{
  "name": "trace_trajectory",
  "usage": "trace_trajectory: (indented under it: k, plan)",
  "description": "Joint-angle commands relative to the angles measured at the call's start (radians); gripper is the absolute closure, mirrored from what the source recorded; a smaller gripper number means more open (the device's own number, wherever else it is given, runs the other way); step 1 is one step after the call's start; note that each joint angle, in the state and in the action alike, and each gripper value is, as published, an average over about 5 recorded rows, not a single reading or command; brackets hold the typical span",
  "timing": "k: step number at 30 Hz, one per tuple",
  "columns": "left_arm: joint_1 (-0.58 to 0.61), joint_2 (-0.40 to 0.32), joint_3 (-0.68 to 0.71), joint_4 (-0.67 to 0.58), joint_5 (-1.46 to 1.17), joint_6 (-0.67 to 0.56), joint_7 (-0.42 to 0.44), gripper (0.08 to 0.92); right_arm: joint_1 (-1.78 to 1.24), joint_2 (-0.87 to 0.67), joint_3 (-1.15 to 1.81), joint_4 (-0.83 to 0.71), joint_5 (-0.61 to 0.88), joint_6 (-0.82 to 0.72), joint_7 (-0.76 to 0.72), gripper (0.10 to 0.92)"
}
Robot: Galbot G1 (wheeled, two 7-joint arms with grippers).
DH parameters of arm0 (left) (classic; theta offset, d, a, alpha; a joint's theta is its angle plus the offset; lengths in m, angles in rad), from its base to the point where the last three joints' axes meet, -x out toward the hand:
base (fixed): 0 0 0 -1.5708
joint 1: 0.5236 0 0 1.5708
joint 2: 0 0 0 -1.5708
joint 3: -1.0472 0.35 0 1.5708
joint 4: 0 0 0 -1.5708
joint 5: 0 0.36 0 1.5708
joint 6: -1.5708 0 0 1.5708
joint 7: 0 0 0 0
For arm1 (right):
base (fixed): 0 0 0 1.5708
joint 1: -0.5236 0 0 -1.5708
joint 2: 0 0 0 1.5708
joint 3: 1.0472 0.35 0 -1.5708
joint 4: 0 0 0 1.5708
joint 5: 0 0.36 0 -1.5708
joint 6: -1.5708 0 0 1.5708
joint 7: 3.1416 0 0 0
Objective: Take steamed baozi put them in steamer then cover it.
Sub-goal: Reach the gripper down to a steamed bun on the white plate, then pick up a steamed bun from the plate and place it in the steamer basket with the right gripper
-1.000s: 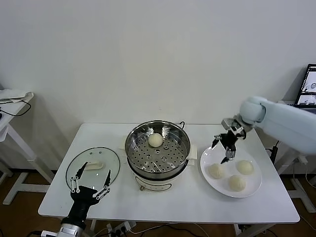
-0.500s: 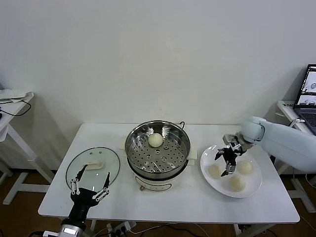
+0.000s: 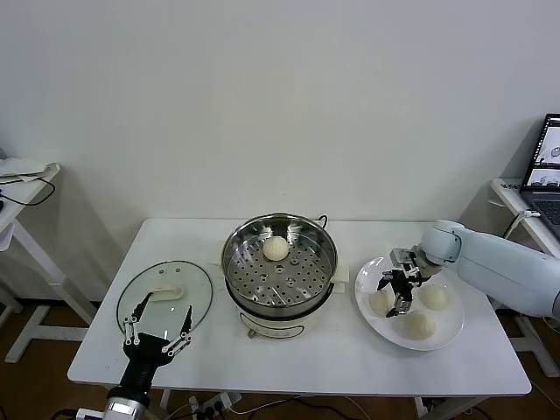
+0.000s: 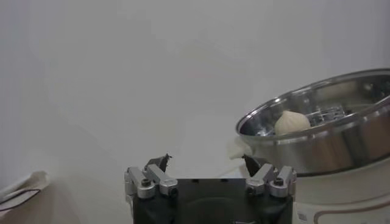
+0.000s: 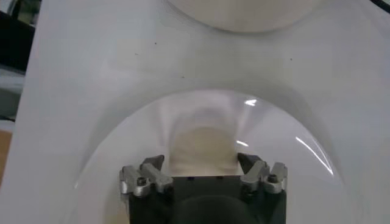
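Note:
One baozi (image 3: 275, 248) lies on the perforated tray of the steamer (image 3: 231, 264) at the table's middle. Three more rest on the white plate (image 3: 446, 338) to its right. My right gripper (image 3: 393, 297) is down over the leftmost plate baozi (image 3: 379, 304), still open, one finger close on each side. In the right wrist view that baozi (image 5: 204, 141) fills the space between the fingers of the right gripper (image 5: 200, 160). The cover (image 3: 188, 278) lies flat at the table's left. My left gripper (image 3: 166, 304) waits open at the near left edge, empty; the left gripper (image 4: 206, 161) faces the back wall.
The other two plate buns (image 3: 434, 296) (image 3: 420, 325) lie right of the gripper. A laptop (image 3: 549, 153) stands on a side table at far right. Another small table (image 3: 26, 175) is at far left. The steamer's cream base (image 5: 244, 15) is near the plate.
My right gripper has come down from above the plate onto its leftmost bun, and its fingers are still open on either side of it. The left arm has barely moved.

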Motion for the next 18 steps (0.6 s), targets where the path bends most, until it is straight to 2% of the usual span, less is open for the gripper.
trace_trajectory:
  k: [1, 9, 14, 18]
  plan:
    - [-0.001, 0.000, 0.000, 0.003, 0.002, -0.001, 0.000, 0.177, -0.016, 0.003, 0.016, -0.005, -0.010, -0.001, 0.014, 0.330]
    - [-0.003, 0.003, 0.007, -0.006, 0.000, 0.000, -0.001, 0.177, 0.091, -0.035, 0.002, 0.057, -0.004, 0.011, -0.056, 0.358]
    - [-0.006, 0.009, 0.012, -0.014, -0.003, 0.001, -0.001, 0.177, 0.274, -0.046, -0.078, 0.102, 0.039, 0.022, -0.150, 0.369]
    - [-0.011, 0.012, 0.019, -0.019, -0.005, 0.000, -0.001, 0.177, 0.465, 0.004, -0.167, 0.104, 0.107, 0.024, -0.223, 0.375]
